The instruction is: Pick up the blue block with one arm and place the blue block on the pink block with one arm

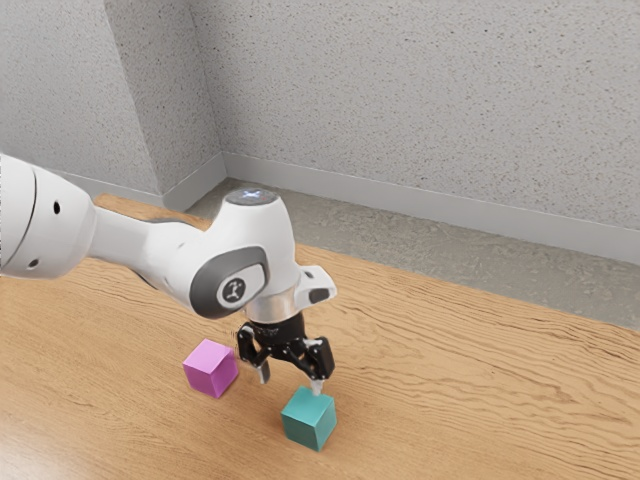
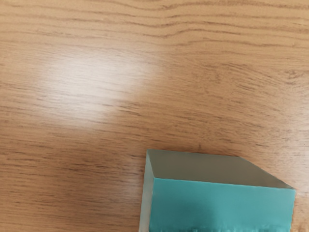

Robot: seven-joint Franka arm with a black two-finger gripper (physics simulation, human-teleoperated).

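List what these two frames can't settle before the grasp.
- Exterior view: whether the open gripper touches the teal block. One fingertip overlaps the block's top edge, so any gap cannot be read.
- Wrist view: the teal block's near part is cut off by the picture's edge.
- Exterior view: the arm's base is cut off by the view's left edge.
- Exterior view: the pink block's far faces are hidden by the block itself.

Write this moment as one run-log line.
phase: pre-grasp | pincer: open, just over blue block | pink block: apart, on table | stack: not done
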